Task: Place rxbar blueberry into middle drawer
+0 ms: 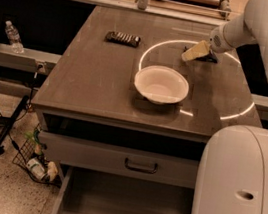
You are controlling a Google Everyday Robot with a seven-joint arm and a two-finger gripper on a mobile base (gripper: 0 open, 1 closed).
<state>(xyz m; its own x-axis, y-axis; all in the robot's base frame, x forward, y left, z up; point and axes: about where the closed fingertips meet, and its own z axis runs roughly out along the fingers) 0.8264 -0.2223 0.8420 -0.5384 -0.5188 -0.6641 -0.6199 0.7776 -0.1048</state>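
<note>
My gripper (195, 52) is low over the far right of the grey tabletop, at the end of the white arm. It is right at a small dark flat bar, the rxbar blueberry (208, 57), which lies on the table and is partly hidden by the gripper. I cannot tell whether the gripper holds it. The middle drawer (123, 206) stands pulled open at the bottom of the view, with a bare grey floor.
A white bowl (161, 84) sits mid-table, in front of the gripper. A dark brown bar (123, 38) lies at the far left. A drawer front with a black handle (141, 166) is above the open tray. My white body (239, 191) fills the lower right.
</note>
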